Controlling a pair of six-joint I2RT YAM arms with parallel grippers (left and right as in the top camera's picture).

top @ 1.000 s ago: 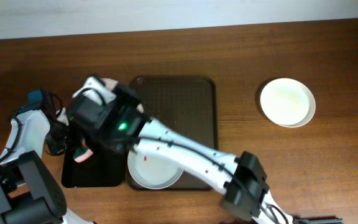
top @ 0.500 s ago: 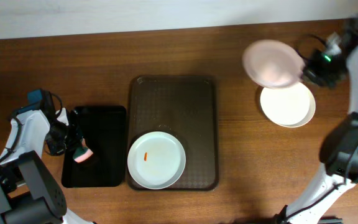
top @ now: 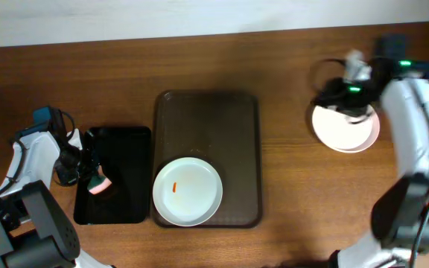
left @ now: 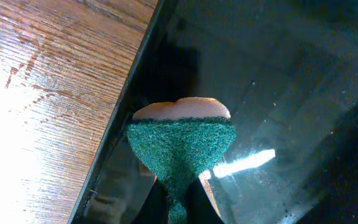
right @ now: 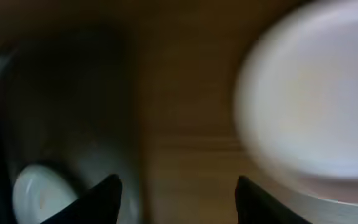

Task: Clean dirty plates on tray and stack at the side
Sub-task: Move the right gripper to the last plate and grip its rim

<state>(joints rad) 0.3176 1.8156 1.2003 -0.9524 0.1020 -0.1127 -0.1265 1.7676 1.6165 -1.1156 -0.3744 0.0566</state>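
My right jaws hang spread over the stacked plates (top: 342,134); my left jaws clench the sponge (left: 180,146). Clipping their rim while lifting could shove them askew.

A speck-marked plate (top: 188,191) is seen at the near end of the tray (top: 207,112); a black tray (top: 125,149) is set just left of it, a second plate (top: 345,130) well to its right.

A glossy black tray (top: 125,160) lies at the left of the overhead frame on a wooden table (top: 274,59). A sponge (top: 97,182), with a green scouring face on a pink-orange body, sits just inside the tray's left rim. The close view shows light glinting on the tray beside it.
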